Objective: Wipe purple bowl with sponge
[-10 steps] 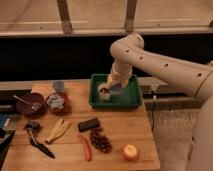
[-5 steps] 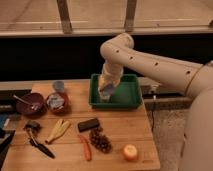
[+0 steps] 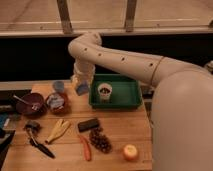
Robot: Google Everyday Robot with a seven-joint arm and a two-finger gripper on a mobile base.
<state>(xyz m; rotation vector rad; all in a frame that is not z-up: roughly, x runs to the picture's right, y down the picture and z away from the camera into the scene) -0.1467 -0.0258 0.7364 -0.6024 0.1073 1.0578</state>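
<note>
Purple bowl, round, shallow and dark inside, stands upright with its opening up at the left end of the wooden table, just beside a reddish bowl with pale blue-grey inside. The gripper hangs above the table between this reddish bowl and the green plastic tray, its fingers pinching the small blue-grey sponge.

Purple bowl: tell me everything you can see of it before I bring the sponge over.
The purple bowl is round, shallow, dark purple-maroon with a dark inside, and looks like smooth plastic. It stands upright near the wooden table's left edge, just left of the reddish bowl. A pale, thin utensil rests in it, handle pointing up-left. The gripper, shut on the sponge, is up to its right, not touching it.
</note>
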